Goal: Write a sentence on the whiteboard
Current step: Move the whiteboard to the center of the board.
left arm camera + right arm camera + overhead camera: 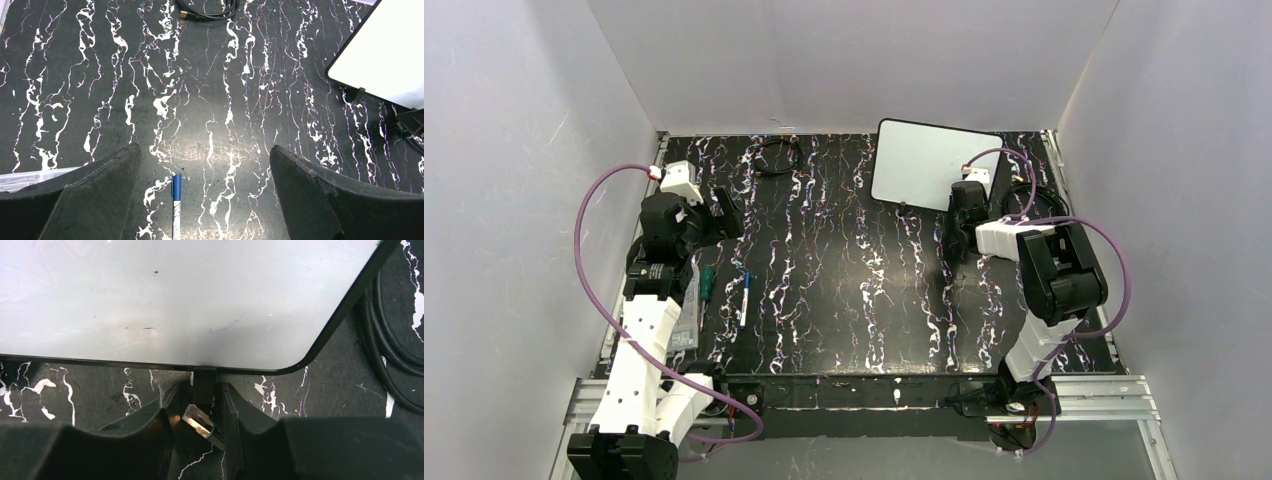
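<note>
Beneath right gripper (pixel 199 402), hidden whiteboard (pixel 924 160) corner.

This looks like a robotics lab test cell rather than any lived-in room: plain pale panels (pixel 854 60) wall in the left, far and right edges of a black, white-veined table (pixel 854 300). Along the near edge run bare aluminium rails (pixel 1094 395), with the left arm (pixel 644 340) and the right arm (pixel 1049 290) bolted at the two near corners. Loose purple cables (pixel 589 260) loop off the arms, and a black cable coil (pixel 776 155) lies by the far edge.
</note>
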`<action>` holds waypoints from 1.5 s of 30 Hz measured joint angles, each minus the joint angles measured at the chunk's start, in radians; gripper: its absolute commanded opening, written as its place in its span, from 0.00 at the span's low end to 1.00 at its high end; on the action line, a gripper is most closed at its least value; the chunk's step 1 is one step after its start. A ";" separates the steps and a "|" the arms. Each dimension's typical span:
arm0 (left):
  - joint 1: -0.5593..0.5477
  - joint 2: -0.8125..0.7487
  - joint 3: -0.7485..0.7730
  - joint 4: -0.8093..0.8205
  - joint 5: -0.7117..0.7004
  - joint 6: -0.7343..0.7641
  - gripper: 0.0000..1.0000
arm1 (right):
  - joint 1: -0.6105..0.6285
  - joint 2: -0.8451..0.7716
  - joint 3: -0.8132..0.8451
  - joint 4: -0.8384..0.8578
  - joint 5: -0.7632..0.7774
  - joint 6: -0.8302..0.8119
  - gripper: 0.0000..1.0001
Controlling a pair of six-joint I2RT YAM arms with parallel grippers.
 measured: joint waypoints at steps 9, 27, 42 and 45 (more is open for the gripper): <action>0.000 0.000 0.000 0.000 -0.001 0.000 0.99 | -0.002 0.016 0.020 0.008 0.015 -0.027 0.32; 0.000 -0.006 0.000 0.000 -0.001 0.000 0.99 | -0.010 0.027 0.038 0.011 -0.005 -0.051 0.01; 0.000 -0.020 0.000 0.000 0.001 0.000 0.99 | 0.093 -0.095 -0.082 0.025 -0.041 -0.023 0.01; 0.000 -0.024 0.000 0.000 0.001 0.000 0.99 | 0.106 -0.097 -0.093 0.031 -0.042 -0.016 0.01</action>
